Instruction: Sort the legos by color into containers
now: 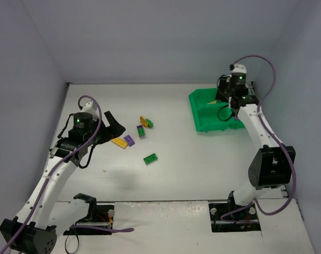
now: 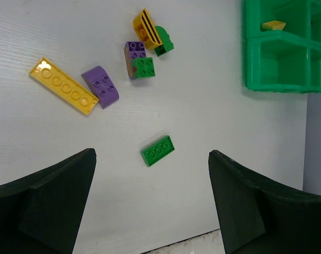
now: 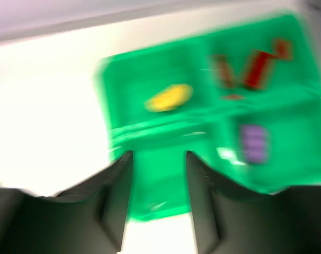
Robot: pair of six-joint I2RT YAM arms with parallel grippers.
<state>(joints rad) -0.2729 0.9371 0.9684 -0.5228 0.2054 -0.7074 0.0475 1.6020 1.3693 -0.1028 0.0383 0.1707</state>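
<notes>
Loose legos lie on the white table: a long yellow plate point(image 2: 61, 85), a curved purple brick point(image 2: 100, 86), a purple and green stack point(image 2: 139, 60), a yellow striped piece point(image 2: 145, 27) with a green brick point(image 2: 163, 41) beside it, and a flat green brick point(image 2: 158, 150) nearer me. My left gripper point(image 2: 151, 159) hangs open to the left of that flat green brick, with nothing between its fingers. The green tray of containers point(image 1: 200, 114) stands at the back right. In the blurred right wrist view its compartments hold a yellow brick point(image 3: 168, 98), red bricks point(image 3: 250, 69) and a purple brick point(image 3: 253, 143). My right gripper point(image 3: 159, 156) hovers over the tray's near left compartment, jaws apart and empty.
The table's back wall runs just behind the tray point(image 3: 144, 69), and the right wall is close to it. The left arm point(image 1: 78, 129) leans over the left half of the table beside the loose bricks point(image 1: 144, 124). Both arm bases sit at the near edge.
</notes>
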